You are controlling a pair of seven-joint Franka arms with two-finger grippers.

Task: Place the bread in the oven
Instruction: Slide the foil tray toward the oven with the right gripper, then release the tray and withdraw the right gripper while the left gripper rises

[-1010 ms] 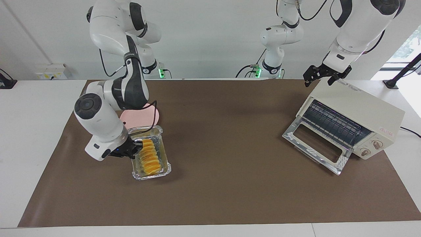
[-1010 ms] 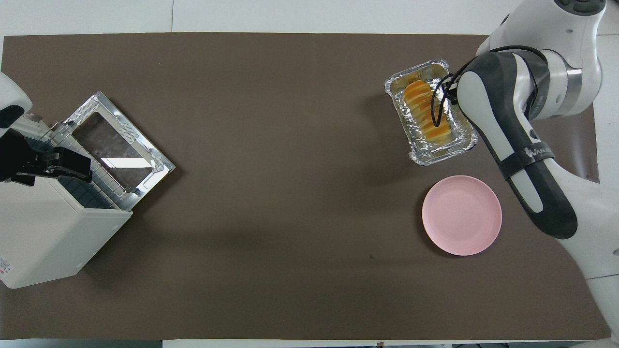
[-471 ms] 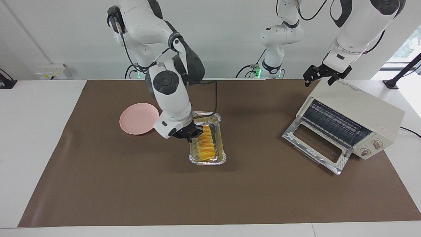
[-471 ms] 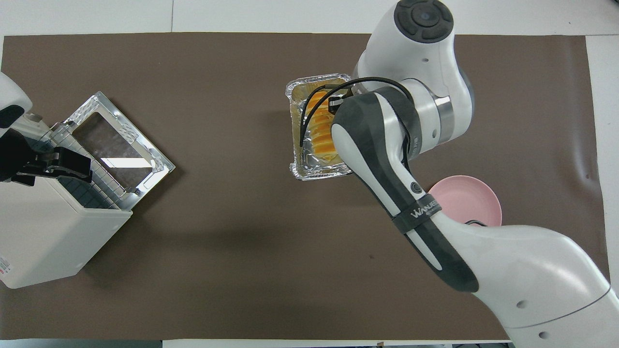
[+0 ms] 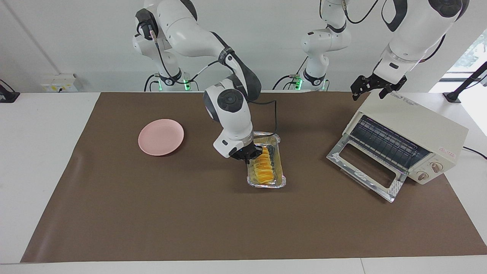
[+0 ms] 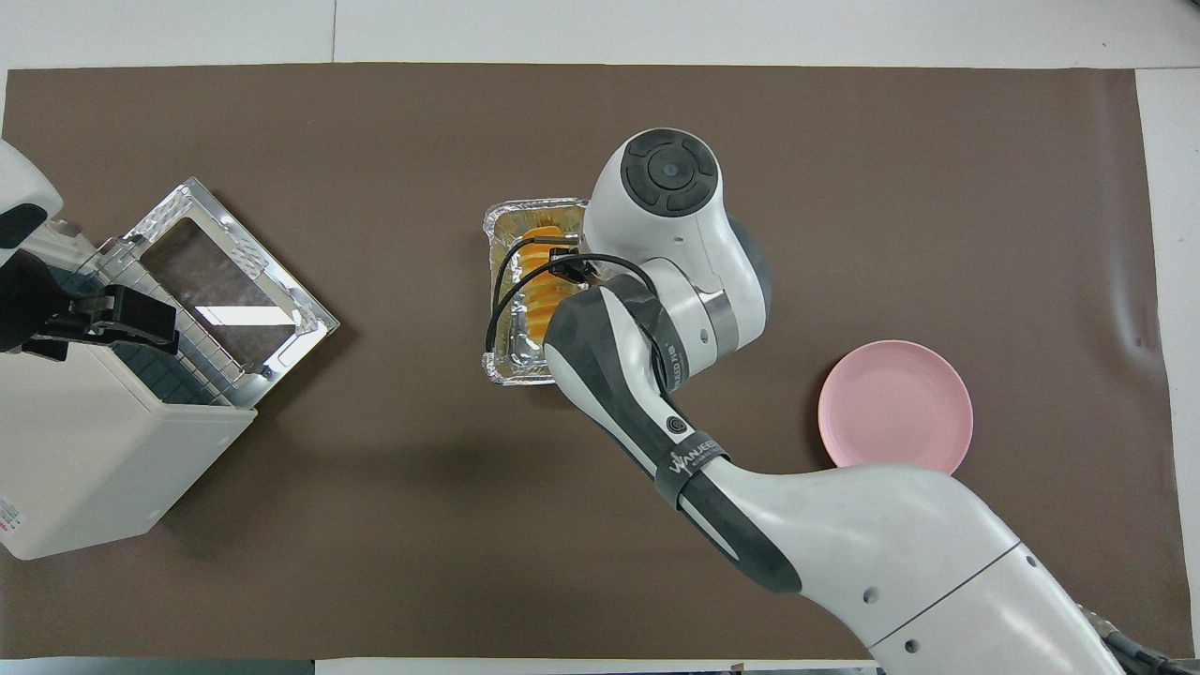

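My right gripper (image 5: 249,156) is clamped shut on the rim of the tray (image 5: 279,167), at the side toward my right arm's end of the worktop. The bread (image 5: 262,169) lies in the tray, just beside my fingertips; whether they touch it I cannot tell. The tray sits near the middle of the mat (image 5: 190,213), whether resting on it or just above it I cannot tell. The oven (image 5: 414,129) stands well apart from that gripper, toward my left arm's end, its door (image 5: 365,167) dropped open and the rack (image 5: 388,142) showing inside. The plate (image 5: 161,137) lies well apart toward my right arm's end.

The brown mat covers most of the white worktop (image 5: 38,125); a pale wall rises at my end.

My right arm reaches out over the mat's middle, elbow high, wrist bent steeply down to the tray; in the overhead view it hides part of the tray (image 6: 511,220). My left arm waits, its gripper (image 5: 374,88) open over the oven's top.
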